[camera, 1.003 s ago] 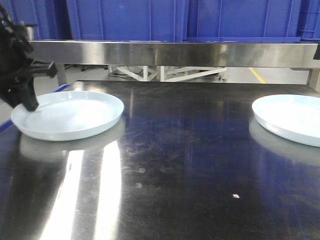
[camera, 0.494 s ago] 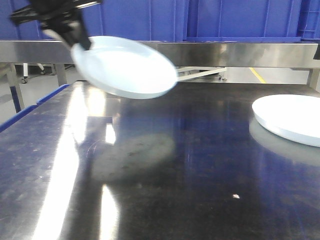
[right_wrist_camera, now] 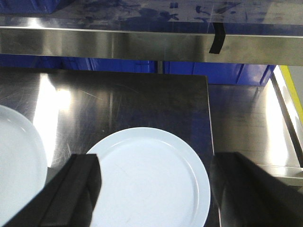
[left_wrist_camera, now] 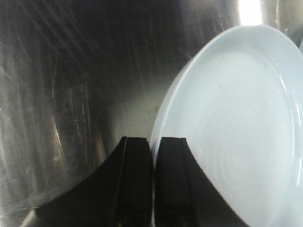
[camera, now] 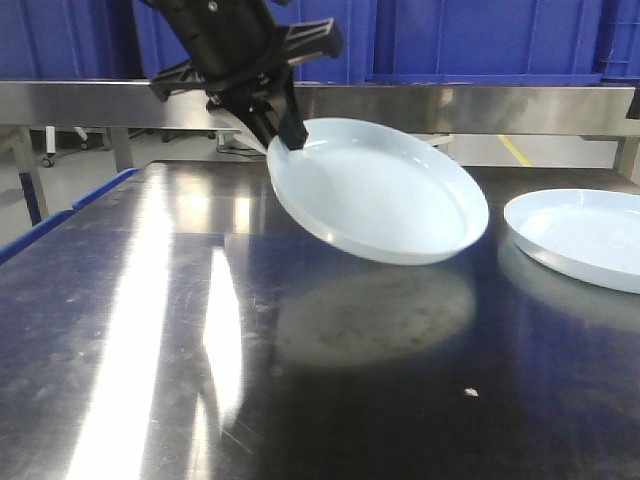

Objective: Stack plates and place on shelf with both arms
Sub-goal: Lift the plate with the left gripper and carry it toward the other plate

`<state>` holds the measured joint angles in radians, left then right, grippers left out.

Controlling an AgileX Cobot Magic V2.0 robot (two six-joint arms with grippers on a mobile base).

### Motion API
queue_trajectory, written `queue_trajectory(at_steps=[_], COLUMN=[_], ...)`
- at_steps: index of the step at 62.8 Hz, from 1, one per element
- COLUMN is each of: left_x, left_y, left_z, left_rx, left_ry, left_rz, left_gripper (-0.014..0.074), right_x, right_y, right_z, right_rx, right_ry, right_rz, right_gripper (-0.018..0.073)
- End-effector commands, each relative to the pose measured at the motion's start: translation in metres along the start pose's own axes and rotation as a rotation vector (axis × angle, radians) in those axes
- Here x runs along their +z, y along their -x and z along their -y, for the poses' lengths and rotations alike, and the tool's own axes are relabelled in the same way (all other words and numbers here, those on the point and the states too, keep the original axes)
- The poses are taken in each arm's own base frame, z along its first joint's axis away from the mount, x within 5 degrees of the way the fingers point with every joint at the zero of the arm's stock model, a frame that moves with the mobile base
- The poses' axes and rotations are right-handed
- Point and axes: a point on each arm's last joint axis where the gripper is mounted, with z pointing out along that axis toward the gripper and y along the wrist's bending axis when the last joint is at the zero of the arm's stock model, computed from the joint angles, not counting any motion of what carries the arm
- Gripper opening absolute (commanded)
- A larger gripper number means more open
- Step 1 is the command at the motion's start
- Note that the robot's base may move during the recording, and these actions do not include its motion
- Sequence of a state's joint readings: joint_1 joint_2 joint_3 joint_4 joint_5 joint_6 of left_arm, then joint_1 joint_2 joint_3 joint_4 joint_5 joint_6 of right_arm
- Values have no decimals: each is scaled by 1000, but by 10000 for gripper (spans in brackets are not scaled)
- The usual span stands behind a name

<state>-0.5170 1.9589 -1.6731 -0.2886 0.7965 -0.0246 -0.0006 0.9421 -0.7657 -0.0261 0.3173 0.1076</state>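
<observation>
Looking over the bare near stretch of the counter (camera: 150, 330), I see glare streaks and a dim shadow under the carried plate (camera: 385, 195). It hangs clear of the steel, tilted, with its right edge lowest. My left end effector (camera: 287, 135) is clamped on its left rim, which the wrist view shows pinched between both fingers.

A single rim pinch on glossy ware looks marginal to me, so I would move slowly and level the plate before going further. I would then centre it over the resting plate (camera: 580, 235), which lies flat on the counter to the right, near but not touching. I would lower until the rims nest and only then let go.

Out of the way, as I judge it, is my own right end effector (right_wrist_camera: 156, 158). Its fingers are spread wide, holding nothing, and it hangs off to the side of the resting plate. It should stay aside.

Behind the counter runs the steel shelf rail (camera: 450, 108), with blue crates (camera: 480, 40) above it. Both are well clear of this step.
</observation>
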Motion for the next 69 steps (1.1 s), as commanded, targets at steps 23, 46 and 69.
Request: queue_trajectory(at_steps=[23, 46, 69], left_x=[-29, -53, -169], left_y=[19, 30, 49], left_z=[12, 16, -4], left_rx=[33, 55, 55], left_ry=[-13, -13, 57], left_rz=[157, 139, 416], left_gripper=[505, 144, 92], right_x=[-6, -6, -6], right_y=[17, 17, 17], right_z=[-1, -1, -1], right_rx=[-15, -15, -15], right_ry=[5, 5, 5], right_rz=[116, 116, 116], right_gripper=[592, 592, 592])
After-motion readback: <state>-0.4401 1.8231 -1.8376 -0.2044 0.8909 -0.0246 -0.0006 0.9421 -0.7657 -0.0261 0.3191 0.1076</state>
